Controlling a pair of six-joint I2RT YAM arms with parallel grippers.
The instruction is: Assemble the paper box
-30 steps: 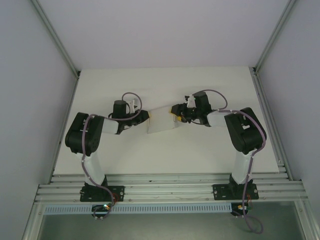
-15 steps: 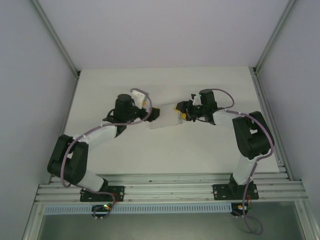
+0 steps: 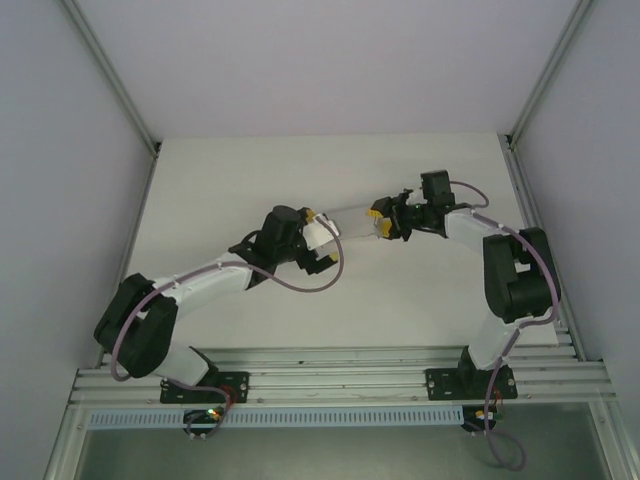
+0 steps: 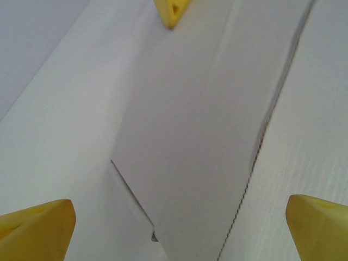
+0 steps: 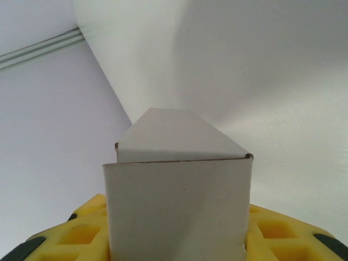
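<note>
The paper box is plain white cardboard, held off the table between the two grippers at mid-table. My right gripper is shut on its right end. In the right wrist view the paper box stands between the yellow fingers, with a folded flap leaning away at its far end. My left gripper is at the box's left end and is open. In the left wrist view the paper box runs between its wide-apart yellow fingertips. A yellow tip of the right gripper shows at the top.
The white table is bounded by grey walls and aluminium frame posts. A rail runs along the near edge at the arm bases. The left arm's cable loops just in front of its wrist.
The left arm has stretched out to the right, bringing its gripper up to the box's left end. The right gripper has moved right and back, carrying the box with it.
</note>
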